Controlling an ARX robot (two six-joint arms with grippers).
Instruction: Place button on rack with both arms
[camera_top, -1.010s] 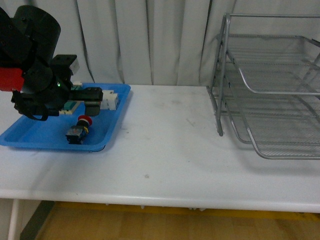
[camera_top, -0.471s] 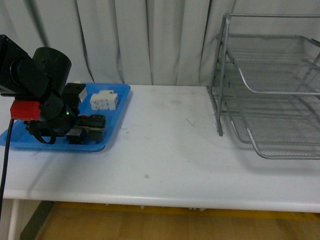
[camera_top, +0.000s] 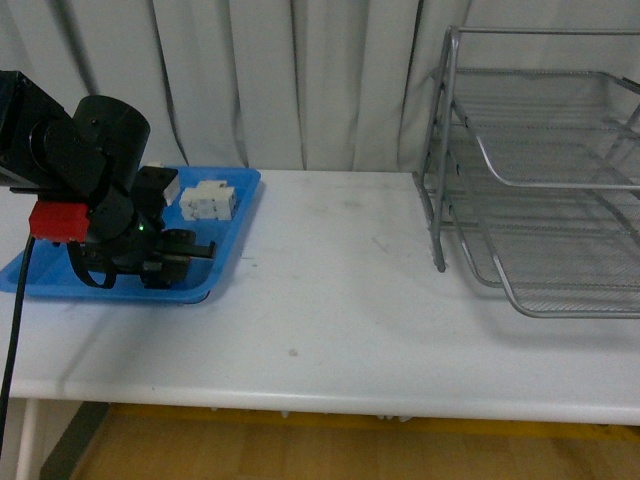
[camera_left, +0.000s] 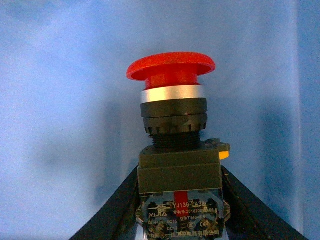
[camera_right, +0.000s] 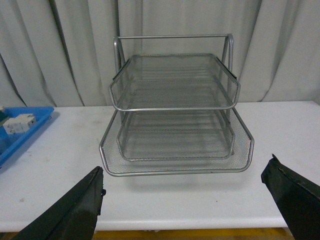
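Button (camera_left: 177, 145), glossy red mushroom cap, apparently tight in left pincer (camera_left: 180, 181); right pincer (camera_right: 184, 172) agape.

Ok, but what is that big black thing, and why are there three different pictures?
It is a robot with two arms, each ending in a gripper, a two-fingered hand. The front picture comes from a camera on its body: the left arm is down in a blue tray on the white table, and the silver rack stands on the right. The other two pictures come from cameras on the wrists. The left gripper has its fingers against both sides of the button with the red cap. The right gripper is open, holds nothing and faces the rack. White blocks lie in the tray too.
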